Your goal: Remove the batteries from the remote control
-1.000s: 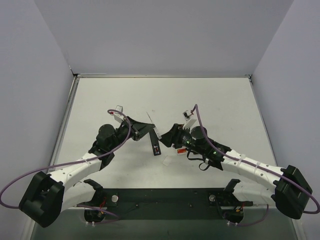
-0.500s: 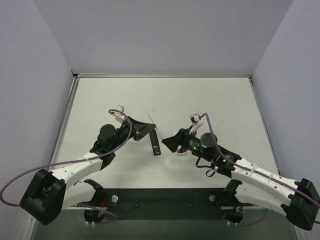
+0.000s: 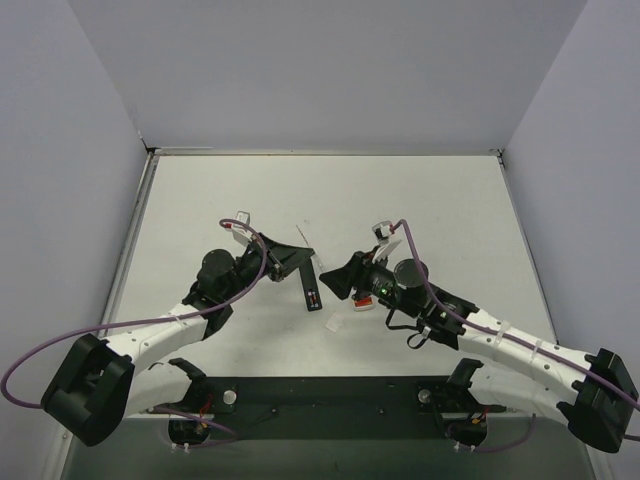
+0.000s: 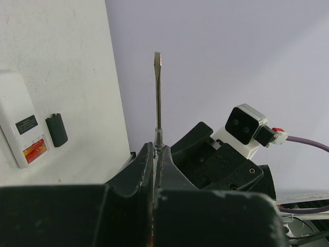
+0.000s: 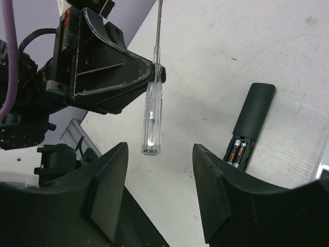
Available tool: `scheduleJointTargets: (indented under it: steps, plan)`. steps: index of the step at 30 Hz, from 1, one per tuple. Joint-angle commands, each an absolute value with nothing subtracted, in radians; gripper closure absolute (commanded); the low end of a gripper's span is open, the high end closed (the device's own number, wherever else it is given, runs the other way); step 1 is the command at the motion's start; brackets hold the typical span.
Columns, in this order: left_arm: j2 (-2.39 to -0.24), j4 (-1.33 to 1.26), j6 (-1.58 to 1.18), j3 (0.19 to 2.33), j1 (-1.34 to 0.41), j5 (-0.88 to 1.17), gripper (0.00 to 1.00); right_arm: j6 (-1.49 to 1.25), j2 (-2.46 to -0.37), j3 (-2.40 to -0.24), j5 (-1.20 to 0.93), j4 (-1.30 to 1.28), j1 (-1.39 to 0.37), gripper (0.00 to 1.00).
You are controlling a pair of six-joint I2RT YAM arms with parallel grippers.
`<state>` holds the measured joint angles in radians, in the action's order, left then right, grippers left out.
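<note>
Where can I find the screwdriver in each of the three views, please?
Top external: screwdriver at centre, a thin shaft just beyond the black remote.
Left wrist: centre, the shaft rises from the left end effector, flat tip up.
Right wrist: upper centre, the clear handle hangs down.
Shared landmark: the left end effector, shut on the screwdriver in every view.

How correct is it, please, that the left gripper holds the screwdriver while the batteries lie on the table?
The batteries are not on the table: the right wrist view shows them inside the remote control. The left gripper does hold the screwdriver.
</note>
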<state>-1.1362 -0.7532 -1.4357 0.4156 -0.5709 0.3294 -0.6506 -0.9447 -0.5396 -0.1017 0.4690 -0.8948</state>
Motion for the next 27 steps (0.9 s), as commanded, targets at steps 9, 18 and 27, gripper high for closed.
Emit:
scheduleJointTargets:
  steps: [9, 18, 27]
  plan:
    - [-1.12, -0.85, -1.431, 0.385, -0.58, 0.308, 1.0, -0.666, -1.02, -0.63, -0.086, 0.483, -0.905, 0.69]
    - [-1.129, -0.884, -1.436, 0.38, -0.58, 0.307, 1.0, -0.68, -1.057, -0.647, -0.123, 0.486, -0.905, 0.72]
    - [-1.138, -0.871, -1.443, 0.383, -0.58, 0.316, 0.59, -0.64, -1.025, -0.627, -0.133, 0.485, -0.904, 1.0]
